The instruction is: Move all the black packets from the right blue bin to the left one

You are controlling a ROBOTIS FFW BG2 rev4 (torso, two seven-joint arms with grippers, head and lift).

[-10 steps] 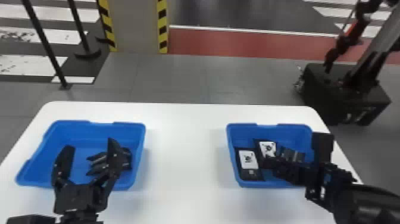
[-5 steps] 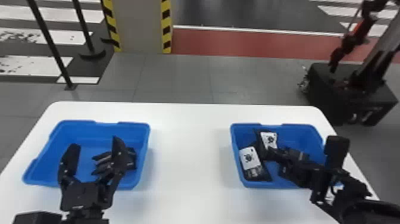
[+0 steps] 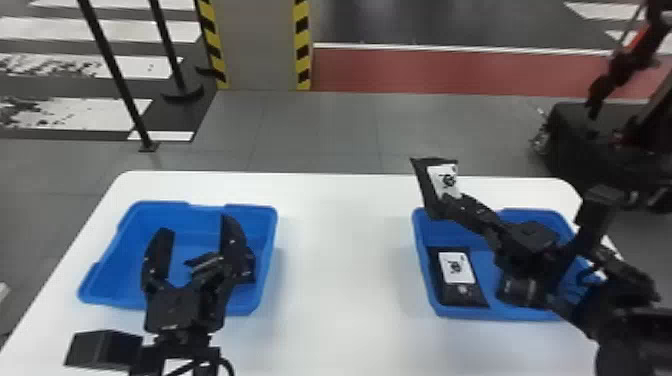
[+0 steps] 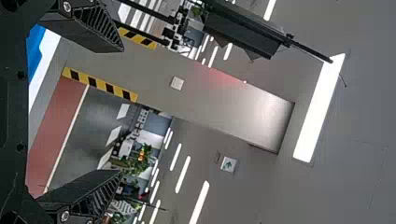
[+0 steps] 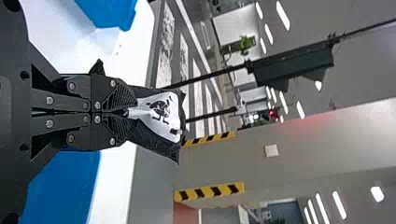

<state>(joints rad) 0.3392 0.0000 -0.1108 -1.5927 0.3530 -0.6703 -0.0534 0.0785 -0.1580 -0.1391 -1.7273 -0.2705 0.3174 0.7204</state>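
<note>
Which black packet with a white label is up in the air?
The packet pinched in the robot's right hand; the other white-labelled packet lies inside the right blue bin.

left hand [image 3: 196, 226] open, striped pillar [image 4: 210, 102], lit ceiling panel [image 4: 319, 109], blue bin [image 4: 34, 46] edge

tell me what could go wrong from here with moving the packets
The black packet is pinched near one end by the right claw, so it might slip and land on the white table.
The left claw, open over the left blue bin, might get in the way of the drop.
</note>
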